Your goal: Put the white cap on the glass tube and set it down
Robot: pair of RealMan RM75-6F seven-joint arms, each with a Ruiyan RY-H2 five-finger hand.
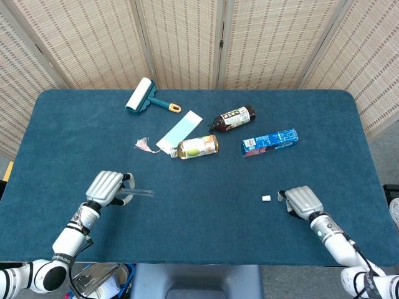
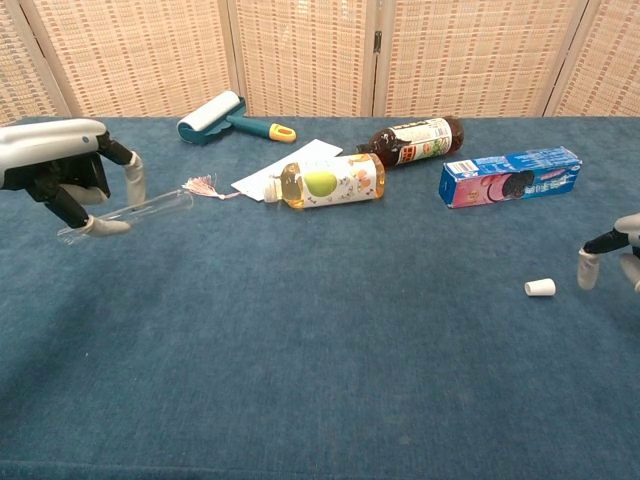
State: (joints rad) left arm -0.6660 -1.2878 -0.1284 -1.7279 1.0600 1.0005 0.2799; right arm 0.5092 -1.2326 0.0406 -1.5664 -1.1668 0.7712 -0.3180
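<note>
Glass tube (image 2: 125,209) sits clamped in the left robot hand (image 1: 107,187), held above the blue counter (image 1: 199,237) near its front-left corner — the fingers wrap one end while the rest of the tube juts out toward the middle, roughly level. In the chest view the tube tilts slightly, its free end a little higher.

White cap (image 1: 266,199) lies on its side on the counter at the front right. The right robot hand (image 1: 302,201) is just beside it, on the cap's right, holding nothing; its fingers are apart and pointed down, one fingertip (image 2: 588,270) close to the cap but, as far as the chest view lets me judge, not touching it.

Farther back lie the other things — a lint roller (image 1: 142,96) with a teal handle at the rear left, a pale blue bookmark (image 1: 178,132) with a pink tassel (image 1: 144,146), a bottle of yellow drink (image 1: 196,147) on its side just right of the bookmark, a dark bottle (image 1: 232,118) on its side behind it, and a blue cookie box (image 1: 269,142) to the right. A folding screen (image 1: 199,37) stands behind the counter.
</note>
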